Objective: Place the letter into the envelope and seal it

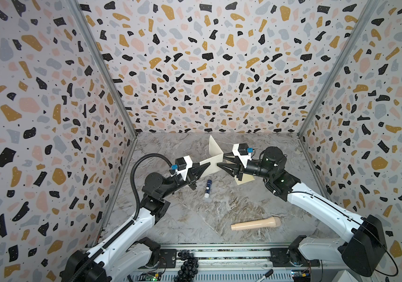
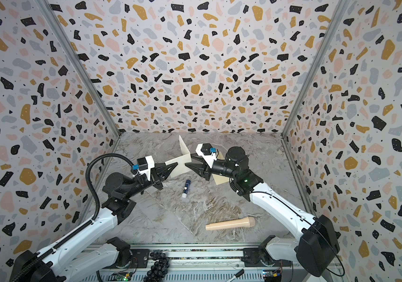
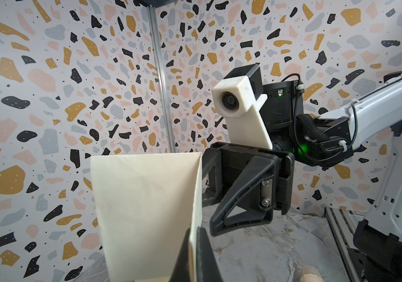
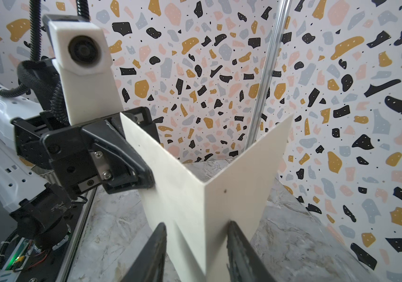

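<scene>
Left hand [image 1: 206,168] is clamping the pale cream folded paper letter [image 1: 215,160] upright. Right hand [image 1: 220,160] is straddling its crease, jaws apart, so squeezing there is probably pressing the fold. Envelope is lying on the marble counter [image 1: 195,219], half under the right arm, blue-white glue stick [image 1: 208,188] nearby.

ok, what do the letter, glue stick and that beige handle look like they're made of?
Letter: stiff matte cream paper; holds a sharp crease and stands up. Glue stick: likely plastic, white tube, blue cap. Beige handle: smooth, even matte colour, no visible grain, so probably plastic; wood can't be excluded.
</scene>
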Controlling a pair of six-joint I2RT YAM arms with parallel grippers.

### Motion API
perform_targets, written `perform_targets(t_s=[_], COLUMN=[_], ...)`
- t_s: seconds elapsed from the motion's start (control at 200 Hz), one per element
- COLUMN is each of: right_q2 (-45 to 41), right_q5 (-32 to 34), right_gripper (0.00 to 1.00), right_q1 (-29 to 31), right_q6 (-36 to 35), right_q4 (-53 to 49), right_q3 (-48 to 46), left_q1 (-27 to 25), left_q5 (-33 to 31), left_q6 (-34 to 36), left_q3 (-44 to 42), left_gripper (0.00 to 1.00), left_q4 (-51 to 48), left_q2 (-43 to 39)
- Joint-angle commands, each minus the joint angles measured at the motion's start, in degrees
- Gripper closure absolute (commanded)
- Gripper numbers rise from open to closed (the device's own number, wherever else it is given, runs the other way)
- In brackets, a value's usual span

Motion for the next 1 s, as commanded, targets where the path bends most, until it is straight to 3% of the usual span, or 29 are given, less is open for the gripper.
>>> perform_targets(t_s=[0.0, 0.3, 0.461, 0.651, 0.851, 0.996], right_q2=[-1.03, -2.11, -3.69, -4.14, -0.97, 0.97], right_q5=[-1.68, -3.31, -0.46, 4.59, 6.90, 7.51], right_gripper=[0.65, 0.93, 1.00, 1.00, 1.00, 1.00], right_q1=[0.41, 0.54, 0.42, -0.32, -0.20, 0.37], right_q6=[-0.81, -3.89, -10.85, -23.28, -32.01, -34.33], right_q4=[2.56, 1.66, -6.14, -24.38, -40.78, -44.13], right_q3=[0.80, -0.48, 0.18, 4.07, 8.82, 10.18], left_q1=[0.09, -0.09, -0.09, -0.09, -0.08, -0.09], left_q5=[1.44, 0.51, 0.11, -1.56, 1.54, 7.08], left_q6=[-0.18, 0.84, 6.83, 26.92, 34.47, 36.81], left_q3=[-0.34, -0.08, 2.23, 9.25, 10.96, 10.92], left_gripper=[1.00, 1.00, 0.69, 0.40, 0.20, 0.18], left_q4=[2.50, 0.73, -7.88, -31.81, -39.34, -40.45], left_q2=[-0.57, -0.07, -0.94, -4.13, -5.87, -4.71])
